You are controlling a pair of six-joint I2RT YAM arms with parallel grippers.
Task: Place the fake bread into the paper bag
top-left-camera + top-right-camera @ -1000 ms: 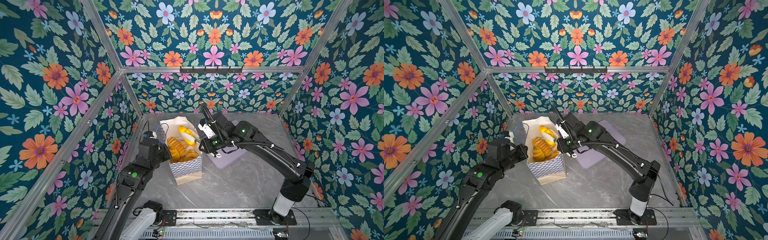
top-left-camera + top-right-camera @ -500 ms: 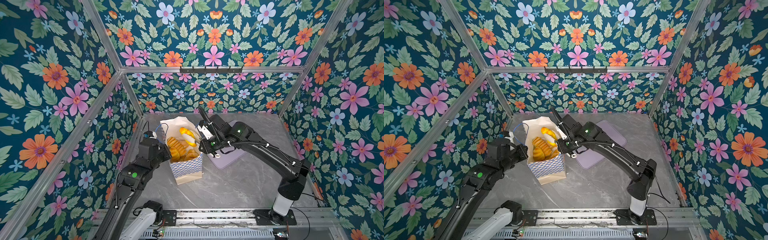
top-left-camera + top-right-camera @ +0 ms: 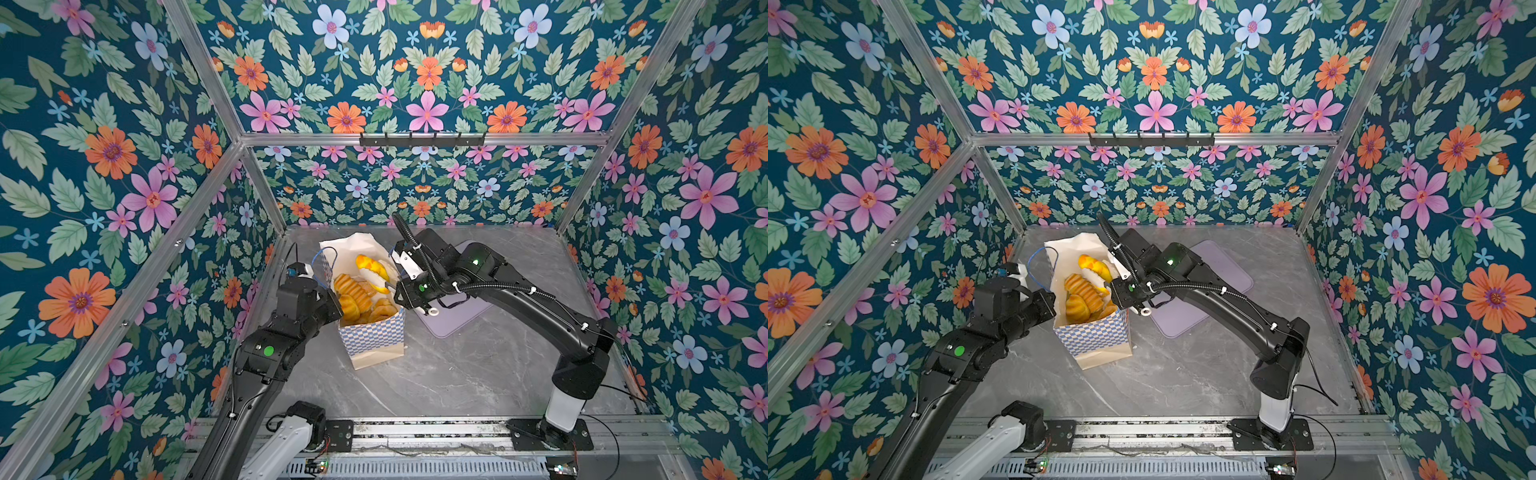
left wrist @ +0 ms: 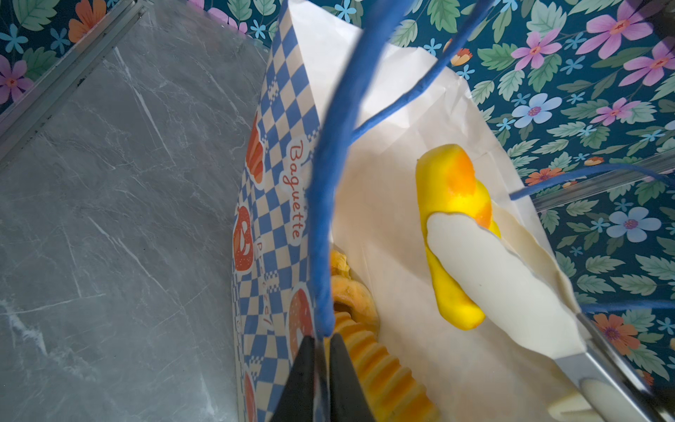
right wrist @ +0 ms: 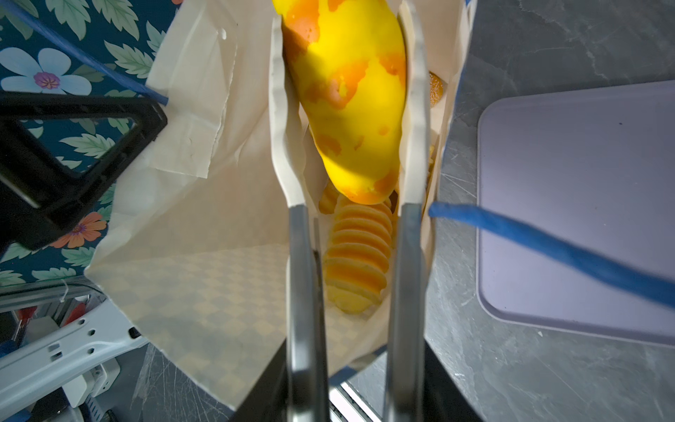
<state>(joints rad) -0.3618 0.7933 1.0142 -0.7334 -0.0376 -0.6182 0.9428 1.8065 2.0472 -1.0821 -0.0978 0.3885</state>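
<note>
The paper bag (image 3: 374, 336) (image 3: 1096, 336) stands upright left of the middle, its mouth open. My left gripper (image 3: 332, 303) (image 3: 1050, 299) (image 4: 321, 350) is shut on the bag's left rim (image 4: 277, 204), right under a blue cord handle (image 4: 325, 219). My right gripper (image 3: 405, 291) (image 3: 1119, 291) (image 5: 354, 383) holds a pair of tongs (image 5: 299, 255). The tongs' white blades flank a glossy yellow-orange loaf (image 3: 370, 266) (image 3: 1094, 266) (image 4: 445, 190) (image 5: 350, 109) of fake bread inside the bag's mouth. Under it in the bag lie a ribbed roll (image 3: 353, 291) (image 5: 358, 255) and other golden pieces.
A flat lavender tray (image 3: 453, 320) (image 3: 1221, 270) (image 5: 584, 201) lies on the grey marble table just right of the bag, partly under my right arm. Flowered walls close in the left, back and right sides. A metal rail (image 3: 415, 432) runs along the front.
My right gripper has opened a little, with the yellow loaf still between the tongs. The left arm and the bag have stayed put.
</note>
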